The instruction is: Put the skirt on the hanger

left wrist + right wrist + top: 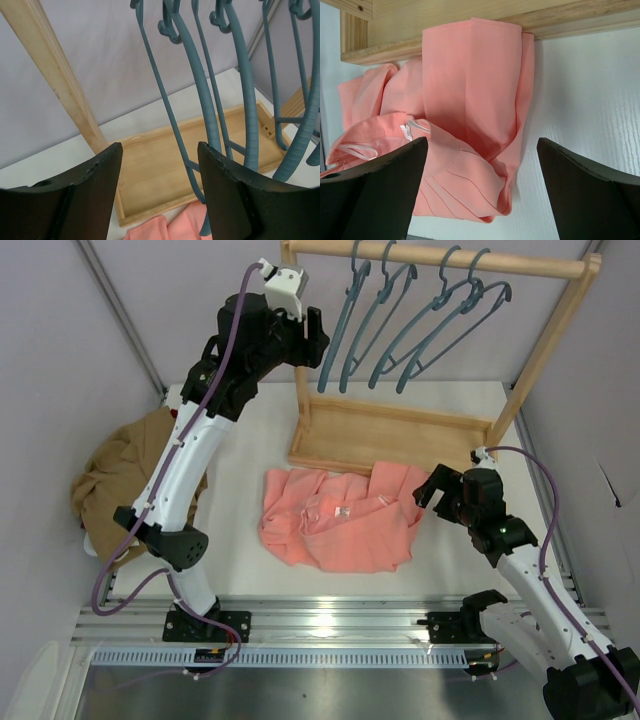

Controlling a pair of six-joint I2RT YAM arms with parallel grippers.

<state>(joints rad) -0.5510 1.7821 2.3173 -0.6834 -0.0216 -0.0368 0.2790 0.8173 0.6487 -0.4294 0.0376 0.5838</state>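
The salmon-pink skirt (340, 522) lies crumpled on the white table in front of the wooden rack's base. It also shows in the left wrist view (170, 227) and the right wrist view (470, 90), where its white label (406, 131) is visible. Several teal hangers hang from the rack's rail. The leftmost hanger (345, 325) is just right of my raised left gripper (320, 340). That gripper (160, 150) is open, and the hanger's thin bar (170, 115) runs down close by its right finger, not clamped. My right gripper (428, 488) is open low over the skirt's right edge (482, 145).
The wooden rack has a top rail (440, 258), a slanted right post (545, 340) and a tray-like base (400, 430). Its left post (55, 80) stands close to my left gripper. A tan-brown garment (115, 480) is heaped at the table's left edge.
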